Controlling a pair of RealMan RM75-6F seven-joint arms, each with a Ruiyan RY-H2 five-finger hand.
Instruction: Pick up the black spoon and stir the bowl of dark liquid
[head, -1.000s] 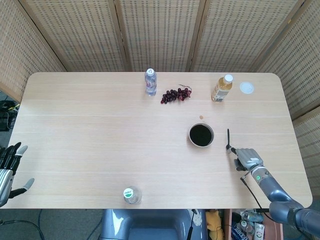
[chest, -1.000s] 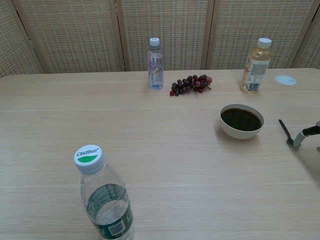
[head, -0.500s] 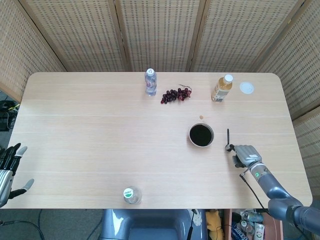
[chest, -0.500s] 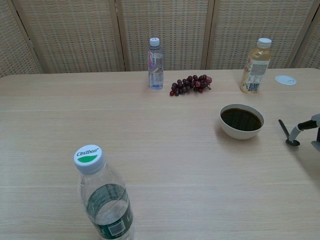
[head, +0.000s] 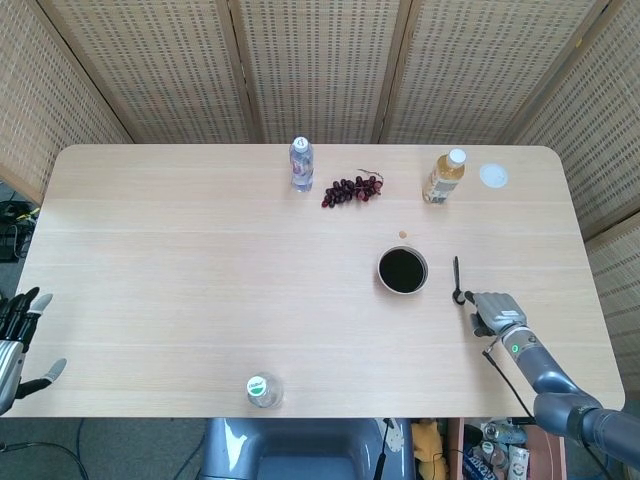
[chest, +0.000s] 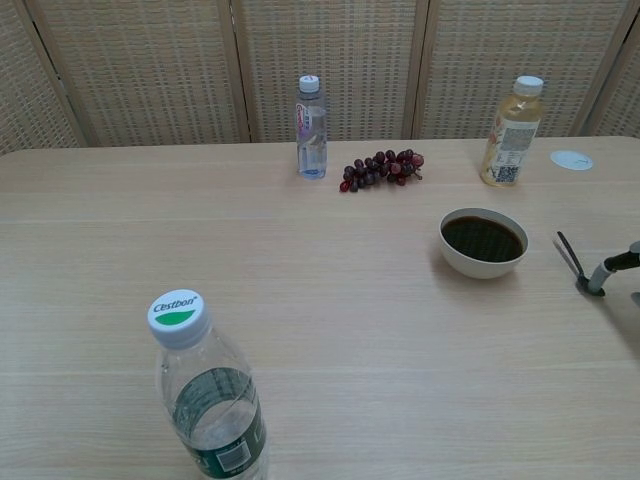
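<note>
Since half a second ago the black spoon has shifted slightly, its handle now lifting off the table in the chest view, while the right hand stays at its near end. It is a slim, dark utensil with a thin straight handle pointing far and a small rounded bowl end by the fingertips; it lies just right of the bowl of dark liquid, apart from it. Whether the right hand's fingers pinch the spoon or only touch it cannot be told. That bowl is round and pale-walled, filled with near-black liquid. Pale wood grain runs across the tabletop, and woven cane screens stand behind. From above, the left hand shows at the near left edge, fingers spread and holding nothing; the chest view does not show it. Closer in, the chest view reads the green-and-white cap of the near clear plastic bottle, the far water bottle, the dark grapes and the amber drink bottle.
</note>
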